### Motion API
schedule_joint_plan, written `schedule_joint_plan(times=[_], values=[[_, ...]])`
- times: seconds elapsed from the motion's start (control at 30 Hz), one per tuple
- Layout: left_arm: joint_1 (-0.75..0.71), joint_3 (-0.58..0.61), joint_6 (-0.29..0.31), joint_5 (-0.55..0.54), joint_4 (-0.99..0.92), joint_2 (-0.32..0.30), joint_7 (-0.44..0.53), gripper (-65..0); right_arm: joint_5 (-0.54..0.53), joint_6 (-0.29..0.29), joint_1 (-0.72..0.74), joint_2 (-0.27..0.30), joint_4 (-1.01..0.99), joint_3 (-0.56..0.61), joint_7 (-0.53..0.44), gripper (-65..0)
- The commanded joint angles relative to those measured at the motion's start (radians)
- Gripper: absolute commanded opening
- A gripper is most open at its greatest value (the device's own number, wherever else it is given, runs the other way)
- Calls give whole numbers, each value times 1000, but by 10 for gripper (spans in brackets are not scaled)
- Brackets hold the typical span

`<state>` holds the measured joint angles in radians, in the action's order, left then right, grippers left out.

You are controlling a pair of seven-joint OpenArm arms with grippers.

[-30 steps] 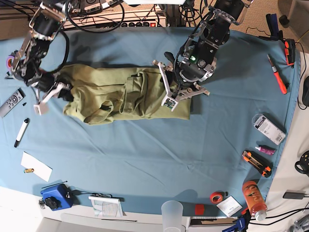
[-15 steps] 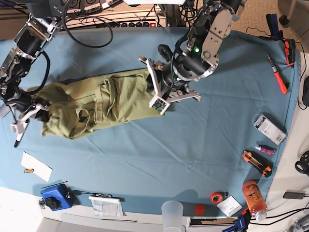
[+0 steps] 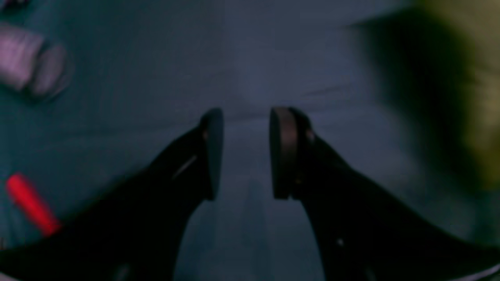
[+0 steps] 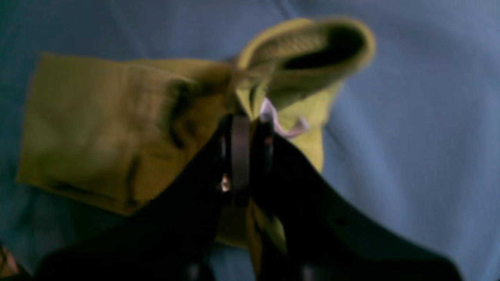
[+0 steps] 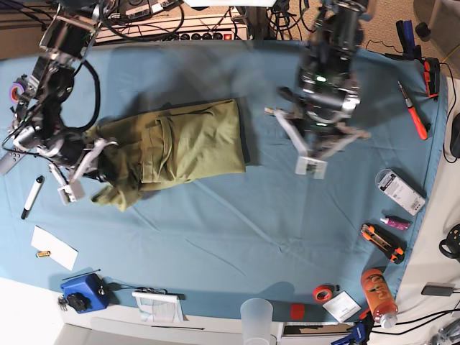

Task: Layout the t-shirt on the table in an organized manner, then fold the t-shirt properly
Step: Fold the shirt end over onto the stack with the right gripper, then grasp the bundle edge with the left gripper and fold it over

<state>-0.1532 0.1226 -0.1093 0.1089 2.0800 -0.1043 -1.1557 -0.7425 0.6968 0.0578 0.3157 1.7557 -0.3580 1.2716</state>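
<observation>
The olive-green t-shirt [image 5: 180, 144] lies bunched left of the middle of the teal table [image 5: 215, 230]. My right gripper [image 5: 88, 169] is at the shirt's left end. The right wrist view shows this gripper [image 4: 246, 156] shut on a fold of the t-shirt [image 4: 117, 125], beside its white tag [image 4: 273, 117]. My left gripper [image 5: 323, 152] hovers to the right of the shirt and apart from it. In the left wrist view the left gripper [image 3: 247, 154] is open over bare table [image 3: 250, 58] with nothing between its fingers. The t-shirt [image 3: 468, 97] is a blur at that view's right edge.
A marker [image 5: 32, 195], a remote [image 5: 7, 162] and a paper slip [image 5: 54, 246] lie at the left. A blue box [image 5: 83, 292] and a plastic cup [image 5: 256, 320] sit along the front edge. An orange bottle [image 5: 377, 295], a utility knife [image 5: 381, 242], a packet [image 5: 400, 190] and a red tool [image 5: 413, 111] are at the right.
My left gripper has swung right, off the shirt's right edge. My right gripper, still shut on the shirt, moved back to the right, and the shirt bunched up shorter.
</observation>
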Motion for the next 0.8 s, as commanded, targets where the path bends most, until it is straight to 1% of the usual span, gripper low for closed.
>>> schedule_joint_plan(times=[0.0, 0.07, 0.13, 0.23, 0.27, 0.33, 0.4, 0.47, 0.53, 0.7, 0.77], values=[[6, -38, -3, -29, 18, -10, 12, -461, -24, 1, 16, 1, 47, 5, -27, -650], [-5, -113, 6, -104, 18, -29, 12, -461, -28, 1, 10, -27, 101, 26, -22, -650], [-11, -175, 46, -174, 18, -46, 14, -461, -27, 1, 3, -52, 140, 58, -16, -650], [-16, -243, 65, -230, 18, -54, 23, -461, -27, 1, 3, -77, 155, 140, -13, -650], [-16, -259, 74, -235, 18, -54, 23, -461, -18, 1, 3, -81, 155, 176, -15, -650], [-16, -285, 84, -234, 18, -54, 23, -461, 40, 1, 3, -92, 153, 249, -25, -650], [-16, -306, 84, -234, 18, -54, 23, -461, 109, 1, 3, -91, 151, 320, -61, -650], [-16, -327, 84, -234, 18, -54, 22, -461, 151, 1, 3, -91, 145, 378, -106, -650], [-16, -350, 84, -233, 18, -54, 22, -461, 172, 1, 3, -92, 144, 428, -125, -650], [-16, -405, 84, -234, 18, -54, 22, -461, 220, -5, 3, -92, 137, 532, -137, -650], [-16, -411, 85, -234, 18, -55, 23, -461, 221, -6, 3, -92, 124, 564, -147, -650]])
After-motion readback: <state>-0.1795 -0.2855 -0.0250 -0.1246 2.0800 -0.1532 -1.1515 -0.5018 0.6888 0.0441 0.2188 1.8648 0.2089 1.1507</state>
